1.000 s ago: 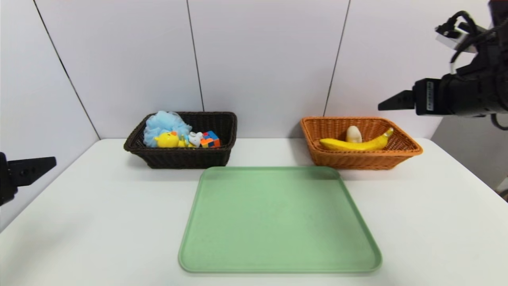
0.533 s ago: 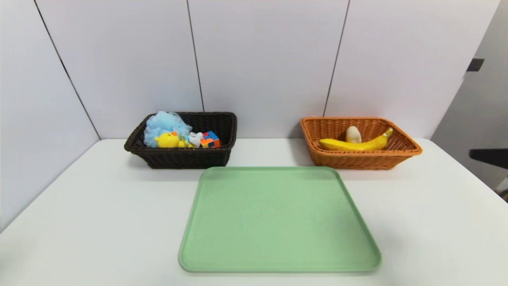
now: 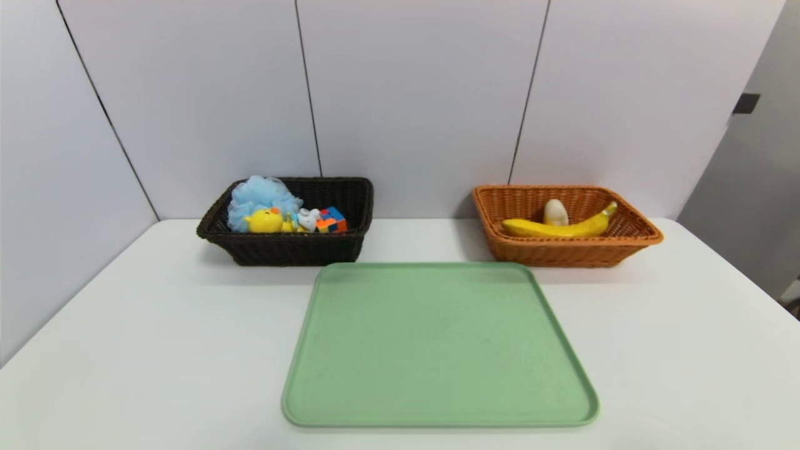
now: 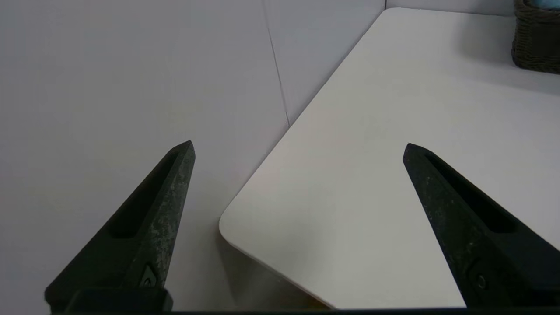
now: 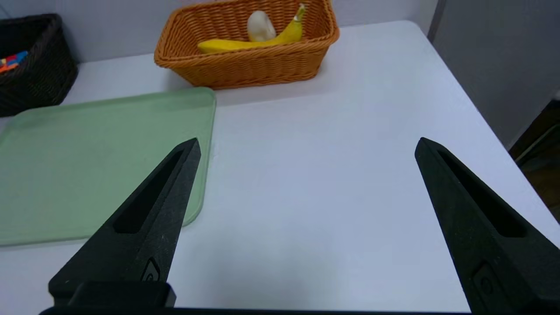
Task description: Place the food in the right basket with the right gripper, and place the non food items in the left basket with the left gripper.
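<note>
Food and non-food items sit sorted on a smooth white counter (image 3: 156, 337) behind a flat green tray (image 3: 440, 344): at left, a dark woven basket (image 3: 294, 251) holds a fluffy light-blue mesh puff (image 3: 259, 199), a multicolored block cube (image 3: 332, 220), a glossy yellow toy (image 3: 264, 220) and a small white toy (image 3: 307, 219). At right, an orange-brown wicker basket (image 3: 565, 253) holds a curved yellow banana (image 3: 559, 229) and a rounded off-white item (image 3: 555, 213). Left hand (image 4: 299, 149) and right hand (image 5: 309, 146) hover over the counter's near sides, both open and holding nothing.
</note>
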You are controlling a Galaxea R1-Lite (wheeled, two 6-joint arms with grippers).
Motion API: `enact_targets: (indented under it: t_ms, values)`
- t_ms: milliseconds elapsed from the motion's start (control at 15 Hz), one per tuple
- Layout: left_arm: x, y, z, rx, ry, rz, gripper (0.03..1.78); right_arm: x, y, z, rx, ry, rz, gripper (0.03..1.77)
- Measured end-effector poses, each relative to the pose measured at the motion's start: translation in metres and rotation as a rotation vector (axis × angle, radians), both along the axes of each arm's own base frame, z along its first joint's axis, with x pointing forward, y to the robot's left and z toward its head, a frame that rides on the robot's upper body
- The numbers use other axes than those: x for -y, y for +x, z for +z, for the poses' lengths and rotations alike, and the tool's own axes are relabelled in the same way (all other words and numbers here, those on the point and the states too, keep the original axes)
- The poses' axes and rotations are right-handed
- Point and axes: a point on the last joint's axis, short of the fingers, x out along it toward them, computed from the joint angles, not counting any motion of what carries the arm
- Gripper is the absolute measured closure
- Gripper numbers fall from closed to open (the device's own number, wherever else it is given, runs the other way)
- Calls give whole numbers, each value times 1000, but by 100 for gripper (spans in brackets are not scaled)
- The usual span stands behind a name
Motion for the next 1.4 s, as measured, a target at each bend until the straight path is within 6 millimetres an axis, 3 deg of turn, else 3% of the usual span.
enact_targets:
  t_ms: [133, 333, 600, 867, 1067, 1267, 1400]
  values:
    - [2, -10, -23, 3, 35, -29, 12, 1, -12, -20, 30, -3, -14, 11]
    - [4, -11, -53, -8, 99, -140, 12, 1, -15, -31, 109, -3, -18, 11]
    - [6, 4, -70, 47, 158, -205, 12, -1, -24, -39, 203, -36, -74, 11]
    - [8, 16, -84, 58, 163, -290, 12, -4, -36, -65, 254, -103, 73, 11]
    - [8, 28, -101, 63, 166, -320, 12, -5, -29, -93, 281, -192, 133, 11]
    - [9, 38, -109, 177, 169, -365, 12, -6, -17, -120, 284, -252, 136, 11]
    - [11, 40, -112, 201, 136, -443, 12, -5, -14, -136, 171, -255, 111, 11]
